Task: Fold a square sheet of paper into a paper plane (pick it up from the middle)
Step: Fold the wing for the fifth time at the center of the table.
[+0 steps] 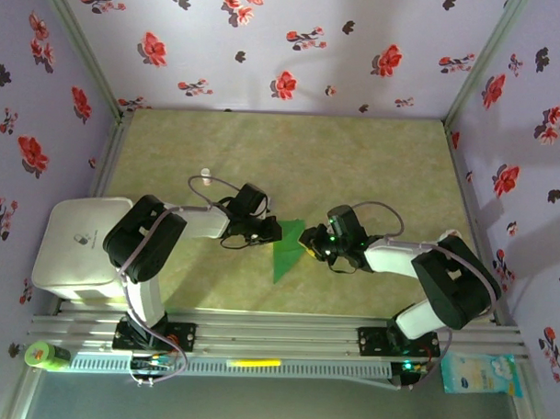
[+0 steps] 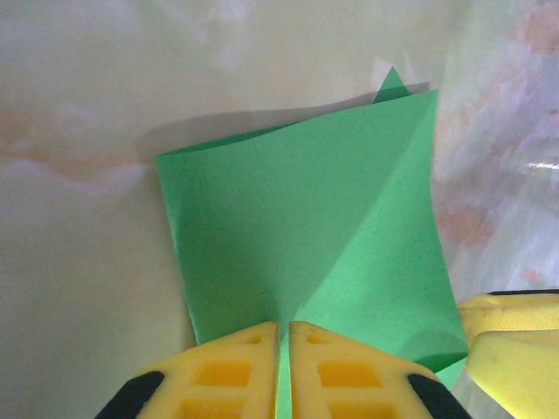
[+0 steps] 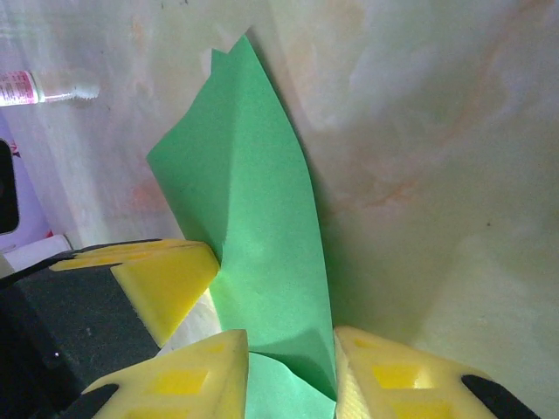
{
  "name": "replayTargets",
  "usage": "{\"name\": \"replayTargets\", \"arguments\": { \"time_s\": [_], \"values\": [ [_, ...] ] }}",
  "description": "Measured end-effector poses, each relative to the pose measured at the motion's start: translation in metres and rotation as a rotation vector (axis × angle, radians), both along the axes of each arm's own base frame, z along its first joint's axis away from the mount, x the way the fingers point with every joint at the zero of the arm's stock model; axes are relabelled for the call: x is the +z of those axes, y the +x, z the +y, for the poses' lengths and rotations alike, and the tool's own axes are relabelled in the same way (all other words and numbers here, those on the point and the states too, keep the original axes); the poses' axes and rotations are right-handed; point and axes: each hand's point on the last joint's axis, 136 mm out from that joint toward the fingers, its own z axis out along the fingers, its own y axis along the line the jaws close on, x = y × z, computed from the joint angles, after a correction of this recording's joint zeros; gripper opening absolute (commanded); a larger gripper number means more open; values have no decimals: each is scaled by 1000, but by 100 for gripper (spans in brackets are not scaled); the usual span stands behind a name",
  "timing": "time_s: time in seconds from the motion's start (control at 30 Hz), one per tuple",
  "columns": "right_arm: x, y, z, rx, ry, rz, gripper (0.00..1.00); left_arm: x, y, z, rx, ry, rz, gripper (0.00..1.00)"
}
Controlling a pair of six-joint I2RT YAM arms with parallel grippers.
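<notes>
I see a lab test booth: flowered walls point(image 1: 295, 45) up top, aluminium rail point(image 1: 276, 333) (arms point(image 1: 150, 237) bolted on) along the bottom.

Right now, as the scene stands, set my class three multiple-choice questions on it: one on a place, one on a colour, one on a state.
1. Where is the green paper?
A) on the white box
B) in the middle of the table, between the left gripper and the right gripper
C) against the back wall

2. What colour are the left gripper's fingers?
A) blue
B) red
C) yellow

3. How is the left gripper?
A) nearly shut over the green paper
B) wide open above it
C) shut on a bottle

Answers:
1 B: the top view shows the paper between both grippers.
2 C: the left wrist view shows yellow fingers.
3 A: its fingers are slightly apart over the paper, with a narrow gap between them.
</notes>
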Motion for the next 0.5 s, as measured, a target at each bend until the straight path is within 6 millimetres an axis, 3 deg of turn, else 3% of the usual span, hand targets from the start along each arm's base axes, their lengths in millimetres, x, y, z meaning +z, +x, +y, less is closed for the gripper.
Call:
{"name": "replayTargets", "arguments": {
  "time_s": [0.5],
  "values": [
    [-4, 2, 4, 77, 31, -16, 28, 0, 0, 0, -2, 0, 3, 12]
  ]
}}
